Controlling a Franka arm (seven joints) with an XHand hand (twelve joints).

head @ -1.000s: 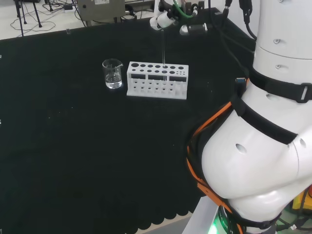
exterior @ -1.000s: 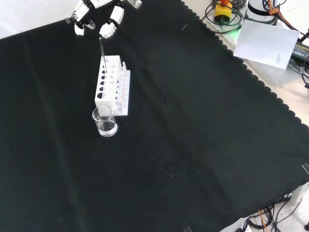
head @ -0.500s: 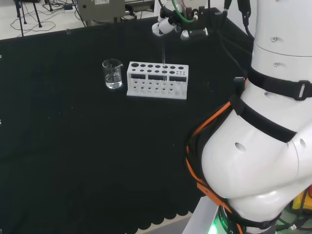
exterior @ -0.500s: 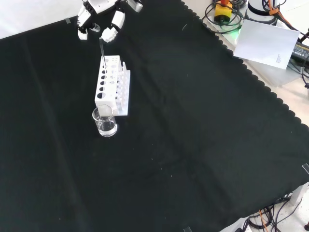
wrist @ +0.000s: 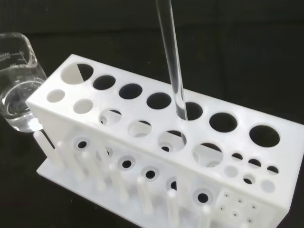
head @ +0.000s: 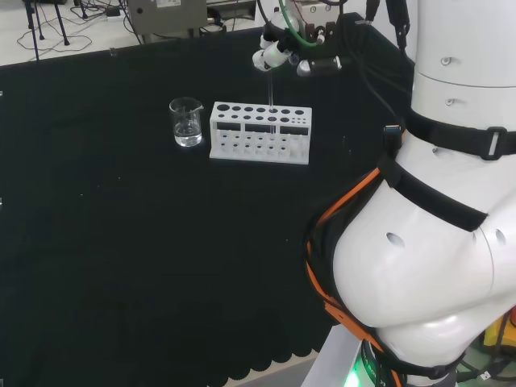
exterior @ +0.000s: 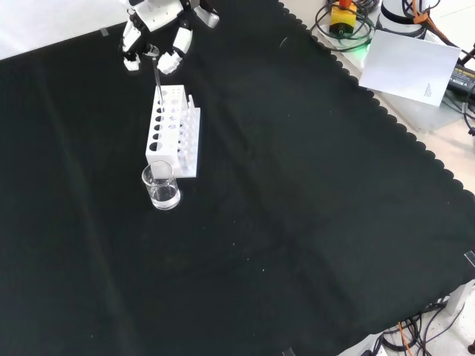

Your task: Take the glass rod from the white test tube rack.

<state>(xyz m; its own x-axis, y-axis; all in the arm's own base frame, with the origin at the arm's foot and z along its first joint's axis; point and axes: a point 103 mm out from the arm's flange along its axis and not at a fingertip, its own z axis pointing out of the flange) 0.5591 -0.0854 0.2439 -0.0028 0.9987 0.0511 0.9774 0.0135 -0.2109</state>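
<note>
Approach step: hand (exterior: 156, 33) fingers spread either side of glass rod (wrist: 172, 61) top, gripping nothing; you close next, then lift clear of white test tube rack (head: 260, 132).

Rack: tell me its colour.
White; the rack shows best in the wrist view.

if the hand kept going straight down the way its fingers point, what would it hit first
Probably the top of the glass rod, which stands upright in the white test tube rack just under the hand. Depth is hard to judge, so the fingers may pass beside it.
</note>
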